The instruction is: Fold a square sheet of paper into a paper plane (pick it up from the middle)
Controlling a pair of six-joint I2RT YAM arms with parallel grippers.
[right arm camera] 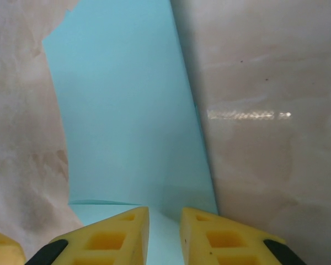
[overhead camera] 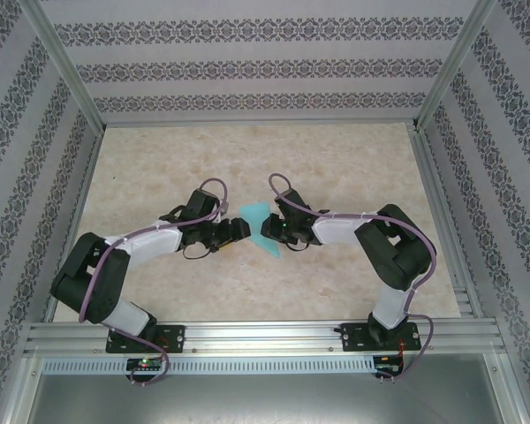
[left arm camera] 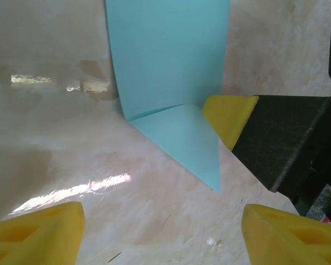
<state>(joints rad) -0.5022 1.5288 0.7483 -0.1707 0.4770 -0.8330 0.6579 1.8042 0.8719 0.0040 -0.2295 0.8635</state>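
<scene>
Creasing well, we judged, needed the spread left tool (left arm camera: 160, 221) pressing the square sheet of paper (left arm camera: 165, 55) beside the right tool (right arm camera: 164, 221), whose near-closed grip we couldn't confirm.

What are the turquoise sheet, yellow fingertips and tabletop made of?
Turquoise sheet: thin matte paper; holds a sharp crease, curves upward. Yellow fingertips: matte moulded or printed plastic, maybe rubbery; hollow pockets show. Tabletop: glossy marble-pattern surface, likely laminate; mirrors light streaks.
</scene>
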